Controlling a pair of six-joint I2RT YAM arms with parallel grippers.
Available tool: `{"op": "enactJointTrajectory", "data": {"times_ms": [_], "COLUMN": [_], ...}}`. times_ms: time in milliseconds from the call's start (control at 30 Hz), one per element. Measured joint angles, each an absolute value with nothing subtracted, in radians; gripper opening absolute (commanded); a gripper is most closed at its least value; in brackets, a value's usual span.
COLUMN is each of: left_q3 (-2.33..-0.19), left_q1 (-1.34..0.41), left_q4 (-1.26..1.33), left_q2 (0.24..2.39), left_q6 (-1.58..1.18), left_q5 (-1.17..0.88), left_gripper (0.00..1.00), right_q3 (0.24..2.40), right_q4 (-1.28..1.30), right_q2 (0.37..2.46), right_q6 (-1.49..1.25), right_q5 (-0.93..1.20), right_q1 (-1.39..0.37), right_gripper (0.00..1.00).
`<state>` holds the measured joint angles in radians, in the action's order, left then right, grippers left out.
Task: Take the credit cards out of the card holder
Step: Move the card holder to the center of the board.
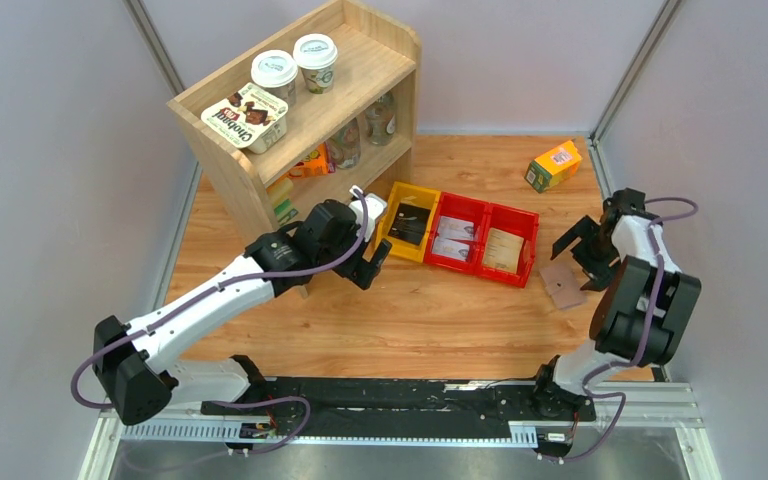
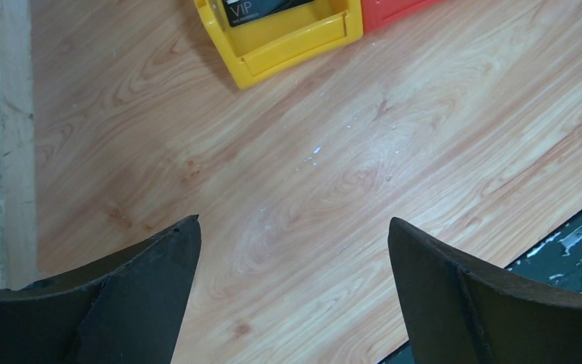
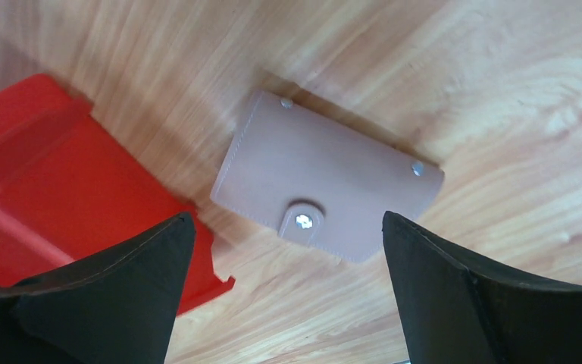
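The card holder (image 1: 563,284) lies closed on the wooden table, taupe-grey side up with a snap tab, just right of the red bins. It also shows in the right wrist view (image 3: 326,178). My right gripper (image 1: 580,262) is open and empty, just above and beside the holder, its jaws wide apart (image 3: 288,216). A black VIP card (image 1: 410,224) lies in the yellow bin (image 1: 392,240), also in the left wrist view (image 2: 261,9). Pale cards (image 1: 455,240) and a tan-yellow card (image 1: 503,250) lie in the red bins (image 1: 533,255). My left gripper (image 1: 372,265) is open and empty over bare table (image 2: 294,220).
A wooden shelf (image 1: 360,75) stands at the back left with two lidded cups (image 1: 295,65), a yogurt pack (image 1: 245,115) and jars. An orange-green carton (image 1: 553,165) sits at the back right. Walls close both sides.
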<state>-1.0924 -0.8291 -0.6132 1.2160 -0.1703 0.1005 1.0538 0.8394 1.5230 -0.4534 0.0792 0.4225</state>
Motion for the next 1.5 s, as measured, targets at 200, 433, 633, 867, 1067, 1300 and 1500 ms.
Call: {"op": "enactJointTrajectory", "data": {"times_ms": [200,433,633,867,1067,1300,1500], "left_q3": [-1.092,-1.092,-1.092,-1.091,-1.089,-1.069,-1.048], "left_q1": [-0.829,-0.828,-0.802,-0.783,-0.768,-0.764,-0.764], "left_q4": [-0.623,-0.623,-0.621,-0.617,-0.609,-0.595,-0.577], "left_q2": [1.19,1.137,1.124,1.103,1.078,1.072,1.06], "left_q6": [-0.116,-0.102,-0.104,-0.106,-0.11,-0.121,-0.13], "left_q5": [0.107,0.099,0.051,0.026,0.015,-0.015,-0.022], "left_gripper": [1.0,1.0,1.0,1.0,1.0,1.0,1.0], "right_q3": [1.095,1.009,0.889,0.793,0.757,0.982,1.134], "right_q4": [0.856,0.885,0.971,1.016,1.0,0.867,0.702], "right_q2": [1.694,1.639,1.542,1.45,1.413,1.574,1.605], "right_q6": [-0.386,-0.393,-0.479,-0.667,-0.856,-0.93,-0.913], "right_q5": [0.068,0.021,0.006,0.002,0.006,0.023,-0.02], "right_q1": [0.37,0.331,0.207,-0.072,-0.394,-0.673,-0.718], "right_gripper": [0.85,0.72,0.7,0.61,0.62,0.7,0.71]}}
